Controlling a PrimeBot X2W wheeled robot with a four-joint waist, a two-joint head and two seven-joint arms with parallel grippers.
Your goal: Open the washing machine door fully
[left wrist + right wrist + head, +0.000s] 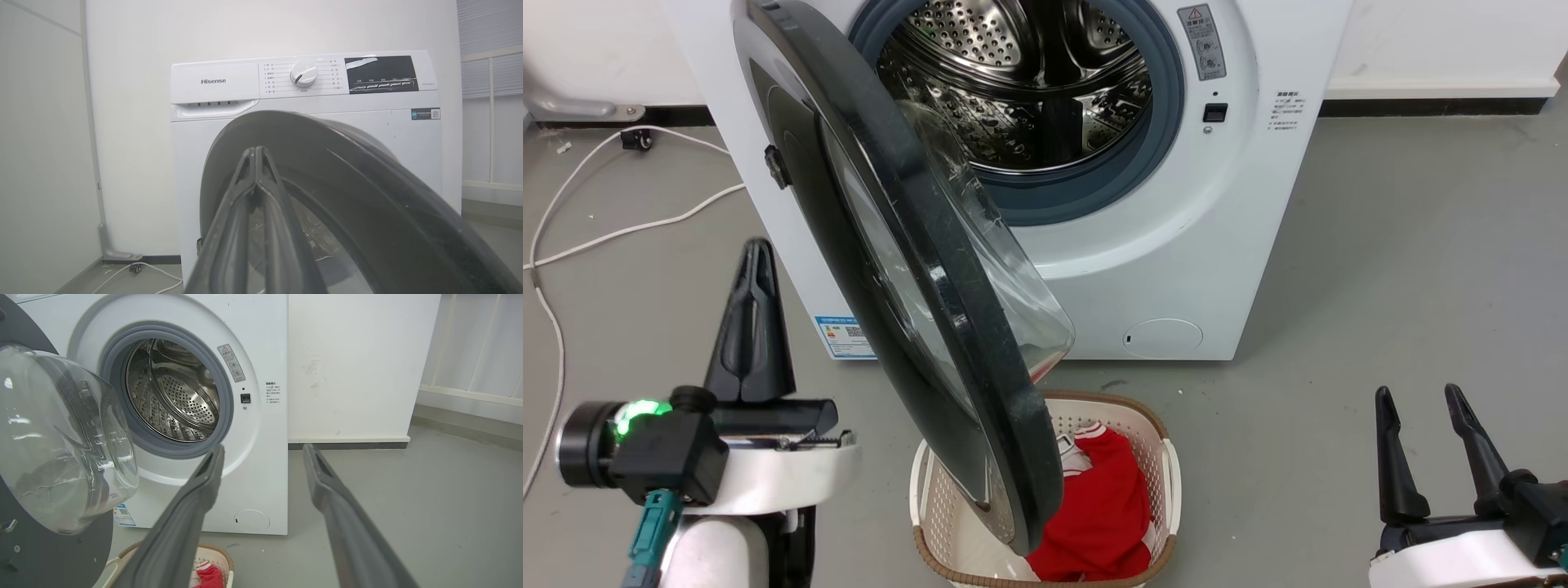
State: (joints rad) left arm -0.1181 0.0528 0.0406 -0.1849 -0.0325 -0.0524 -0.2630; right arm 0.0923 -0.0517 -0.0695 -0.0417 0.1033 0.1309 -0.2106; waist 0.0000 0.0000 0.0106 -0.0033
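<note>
Left gripper [757, 249], its two long dark fingers pressed flat together with nothing between them, points up at the lower left of the head view. It is just beside the outer face of the very large round glossy black washing machine door [915, 269] with its bulging clear glass bowl. A strip of white cabinet shows between the two there, so they look apart (the left wrist view, where the fingers [235, 212] overlap the door's dark face, cannot settle contact). That door hangs from the left edge of the big white front-loading washing machine [1217, 229], standing out roughly edge-on to the head camera, with the perforated steel drum [1029, 73] laid bare. Right gripper [1417, 394] sits low at the right, well apart from the door, fingers spread wide and empty. Under the door's lower rim, on the grey floor [1380, 286] near the machine's front edge, stands a white perforated basket [1170, 465] holding a red garment [1103, 506].
</note>
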